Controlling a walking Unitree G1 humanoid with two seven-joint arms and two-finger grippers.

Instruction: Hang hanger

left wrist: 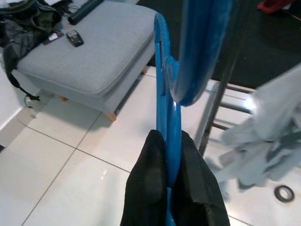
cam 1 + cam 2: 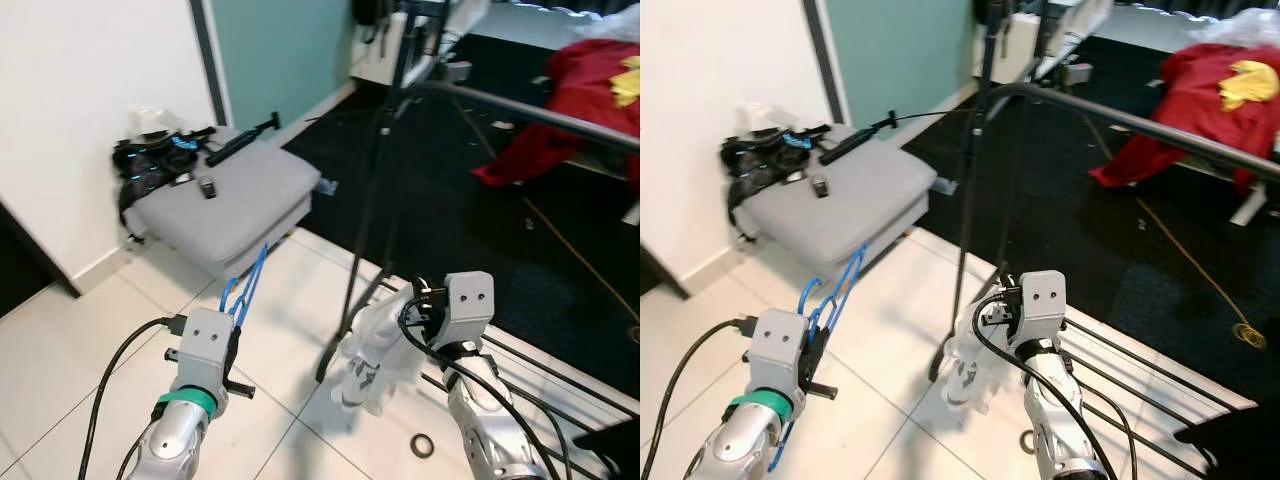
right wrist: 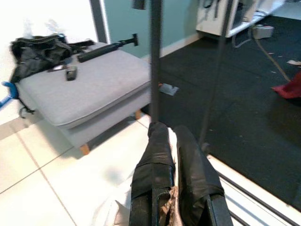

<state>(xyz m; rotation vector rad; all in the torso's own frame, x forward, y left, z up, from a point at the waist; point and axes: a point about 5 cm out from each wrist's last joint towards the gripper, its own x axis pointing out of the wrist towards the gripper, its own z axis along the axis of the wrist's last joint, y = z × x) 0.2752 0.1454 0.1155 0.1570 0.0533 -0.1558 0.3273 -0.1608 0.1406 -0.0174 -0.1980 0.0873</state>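
A blue plastic hanger (image 1: 164, 94) stands upright, pinched at its lower part by my left gripper (image 1: 167, 137), which is shut on it. From the head the hanger (image 2: 245, 283) rises above my left wrist, in front of the grey ottoman. My right gripper (image 3: 164, 129) is shut on a pale white-grey garment (image 2: 375, 350) that hangs crumpled below it, next to the rack's upright pole (image 2: 362, 220). The dark metal rail (image 2: 520, 110) runs across above and to the right of both grippers, well above the hanger's hook.
A grey ottoman (image 2: 240, 200) stands at the left by the white wall, with a phone, a black rod and a dark bag on it. A red cloth (image 2: 580, 90) lies at the far right on black carpet. Wire bars (image 2: 560, 400) and a tape ring (image 2: 422, 445) lie on the tiles.
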